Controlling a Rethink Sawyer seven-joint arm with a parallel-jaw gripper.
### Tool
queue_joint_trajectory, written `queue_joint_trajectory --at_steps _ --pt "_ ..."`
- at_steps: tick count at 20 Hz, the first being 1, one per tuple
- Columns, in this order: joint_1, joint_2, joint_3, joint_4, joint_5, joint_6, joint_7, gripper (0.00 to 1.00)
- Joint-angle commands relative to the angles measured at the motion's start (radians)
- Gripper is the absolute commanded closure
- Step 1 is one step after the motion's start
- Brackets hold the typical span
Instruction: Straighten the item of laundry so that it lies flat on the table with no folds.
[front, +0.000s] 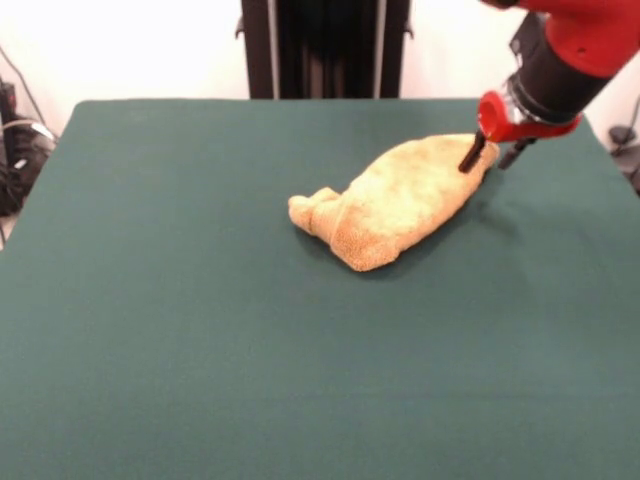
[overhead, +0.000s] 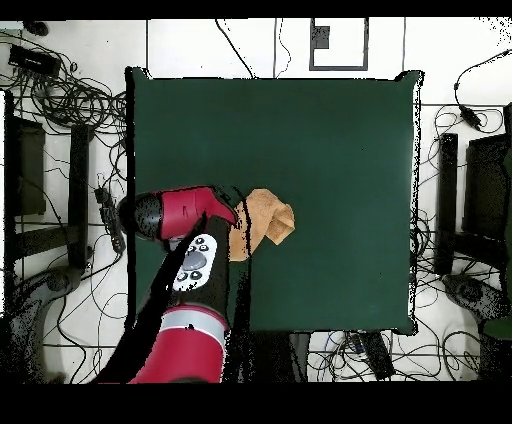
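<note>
The item of laundry (front: 395, 203) is an orange-tan fluffy towel, bunched and folded into a long lump on the green table (front: 200, 350). It runs from a small rolled end at the left up to a tip at the right. My gripper (front: 492, 156) is at that right tip and open. One dark finger (front: 470, 156) rests on the towel and the other stands just past its edge. In the overhead view the towel (overhead: 270, 220) pokes out from under the red arm (overhead: 185, 215), which hides the gripper and part of the cloth.
The towel lies near the middle of the table, a little toward the arm's side. Wide bare green top (overhead: 340, 150) stretches away around it. Cables and dark equipment (overhead: 60, 100) lie on the floor around the table.
</note>
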Motion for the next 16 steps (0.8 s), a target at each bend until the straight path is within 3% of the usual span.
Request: queue_joint_trajectory --at_steps 1,16 --pt "-0.034 0.063 0.113 0.031 0.080 0.046 0.210 0.00" --pt "-0.038 0.086 0.127 0.036 0.110 0.108 0.202 0.00"
